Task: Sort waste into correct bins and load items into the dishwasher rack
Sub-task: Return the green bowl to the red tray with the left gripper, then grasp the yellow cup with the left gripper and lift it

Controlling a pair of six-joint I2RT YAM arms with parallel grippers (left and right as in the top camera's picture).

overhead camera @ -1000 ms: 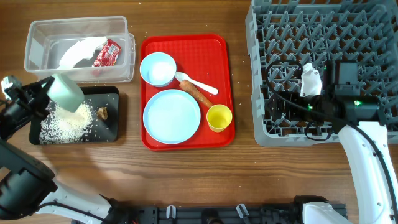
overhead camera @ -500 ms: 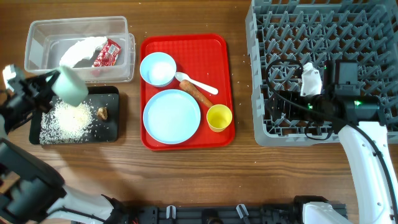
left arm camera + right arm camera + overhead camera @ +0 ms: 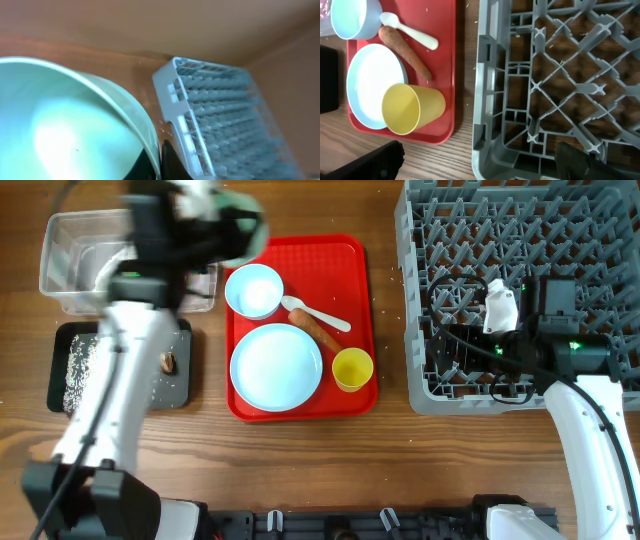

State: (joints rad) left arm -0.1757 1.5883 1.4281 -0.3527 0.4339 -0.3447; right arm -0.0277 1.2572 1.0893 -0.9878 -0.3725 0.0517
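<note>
Left gripper (image 3: 213, 218) swung off black tray (image 3: 178, 392), pinching emptied bowl (image 3: 242, 230), moving over red tray; right gripper (image 3: 480, 167) fingers spread wide, waiting

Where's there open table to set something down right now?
Widest bare wood: in front of the red tray, between left arm and right arm. A narrow bare lane runs between that tray and the dishwasher rack. Crowded: the tray carries plate, bowl, spoon, sausage stick, yellow cup; the left arm covers the black tray.
</note>
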